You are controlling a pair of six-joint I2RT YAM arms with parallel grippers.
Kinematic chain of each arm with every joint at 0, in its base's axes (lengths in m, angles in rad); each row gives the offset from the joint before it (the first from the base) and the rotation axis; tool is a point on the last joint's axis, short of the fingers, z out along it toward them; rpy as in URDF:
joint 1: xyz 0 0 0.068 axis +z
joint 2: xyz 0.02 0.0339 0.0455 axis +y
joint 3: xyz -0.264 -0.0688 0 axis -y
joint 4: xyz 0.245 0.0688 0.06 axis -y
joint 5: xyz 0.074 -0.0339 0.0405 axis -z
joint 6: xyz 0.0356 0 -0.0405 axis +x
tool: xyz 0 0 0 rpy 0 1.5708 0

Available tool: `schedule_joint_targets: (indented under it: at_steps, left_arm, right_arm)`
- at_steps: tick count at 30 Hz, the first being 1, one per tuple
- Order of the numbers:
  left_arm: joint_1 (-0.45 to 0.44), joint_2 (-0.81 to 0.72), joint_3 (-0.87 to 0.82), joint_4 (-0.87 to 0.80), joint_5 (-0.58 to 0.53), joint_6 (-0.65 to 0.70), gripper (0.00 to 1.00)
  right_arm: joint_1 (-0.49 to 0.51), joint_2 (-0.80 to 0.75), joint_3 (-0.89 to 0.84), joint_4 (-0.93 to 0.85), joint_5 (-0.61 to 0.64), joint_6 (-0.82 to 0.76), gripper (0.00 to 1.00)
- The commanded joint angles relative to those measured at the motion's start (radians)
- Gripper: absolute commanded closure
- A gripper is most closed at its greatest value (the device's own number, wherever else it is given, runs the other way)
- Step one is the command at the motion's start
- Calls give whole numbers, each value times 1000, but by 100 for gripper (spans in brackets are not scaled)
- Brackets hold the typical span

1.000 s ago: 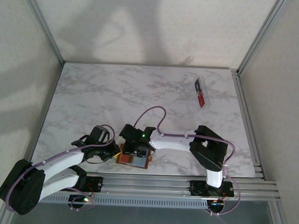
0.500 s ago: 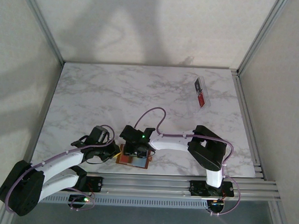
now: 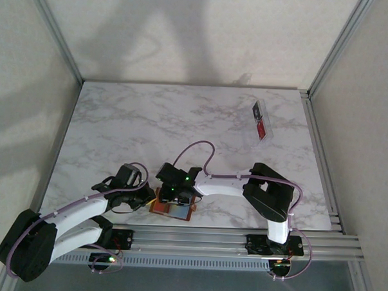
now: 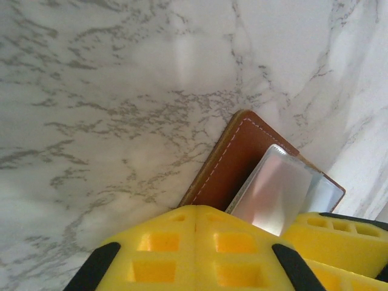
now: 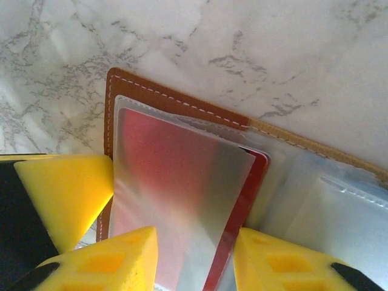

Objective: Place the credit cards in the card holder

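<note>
Worktop edges: the marble worktop [image 3: 182, 125] is walled on the left, far and right sides, with a metal rail [image 3: 229, 236] along its near edge.
Open room: bare marble stretches across the middle and the far left.
Wallet: the brown wallet [image 3: 178, 211] [image 4: 224, 170] [image 5: 176, 100] lies open, close to the near edge and between the two claws.
Wallet contents: a red card [image 5: 163, 157] sits partly inside a clear pocket [image 5: 315, 206], one corner still outside it.
Tray: a clear tray [image 3: 264, 137] by the far right edge, well apart from the wallet, holds a second red card [image 3: 262, 129].
Left claw [image 3: 148, 198] [image 4: 195, 221]: closed, at the wallet's left edge.
Right claw [image 3: 177, 197] [image 5: 195, 254]: jaws apart with the red card between them; whether they pinch it cannot be told.
</note>
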Motion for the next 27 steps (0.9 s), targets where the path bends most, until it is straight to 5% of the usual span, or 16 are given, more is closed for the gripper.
schedule_joint_targets:
  at_steps: [1,16,21,27]
  left_arm:
    - [-10,-5,-23,-83,-18,-24,100]
    - [4,-47,119,-163,-153,-18,97]
    - [5,-29,203,-181,-206,25,79]
    - [13,15,270,-172,-241,64,69]
  right_arm:
    - [7,-11,-14,106,-52,-24,61]
    - [-10,-252,-82,-241,190,-91,47]
    - [-12,-282,-93,-428,241,-54,42]
    - [-18,-302,-190,-345,178,-12,43]
